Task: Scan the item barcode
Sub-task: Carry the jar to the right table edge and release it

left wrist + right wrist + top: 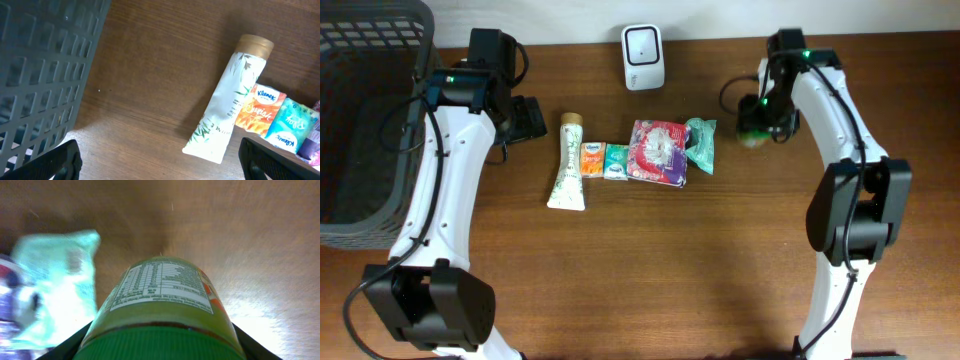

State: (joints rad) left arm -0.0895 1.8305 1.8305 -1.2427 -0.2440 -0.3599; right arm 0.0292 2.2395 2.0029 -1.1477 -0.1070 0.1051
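Green fills the bottom of the right wrist view. It is the screw cap of a yellow-green plastic bottle with a white nutrition label, set between the two dark fingers of the right gripper. The fingers flank the bottle closely just below the cap, but I cannot tell whether they press on it or stand just off it.

That is the first risk. A smooth, round body taken near the cap could tip, roll or swing down on lifting if the squeeze is light or off-centre. The face in view carries only nutrition text and no barcode shows. The bottle may therefore reach the reader wrong side out and need turning in the air, where a loose hold would slip.

Just beside the bottle lies a mint-green crinkly packet, near enough for a finger to snag and drag it. Beyond that, on the brown wooden table, sit a red-and-white patterned pouch and two small tissue packs, orange and teal. A low carry might sweep them.

Further off, at the table's back edge, stands the white box-shaped barcode scanner, which a hasty approach could knock.

Farthest away, the left gripper hangs with its fingers spread wide and empty. It is near a white tube with a bronze cap and a dark grey lattice basket, well apart from the bottle.
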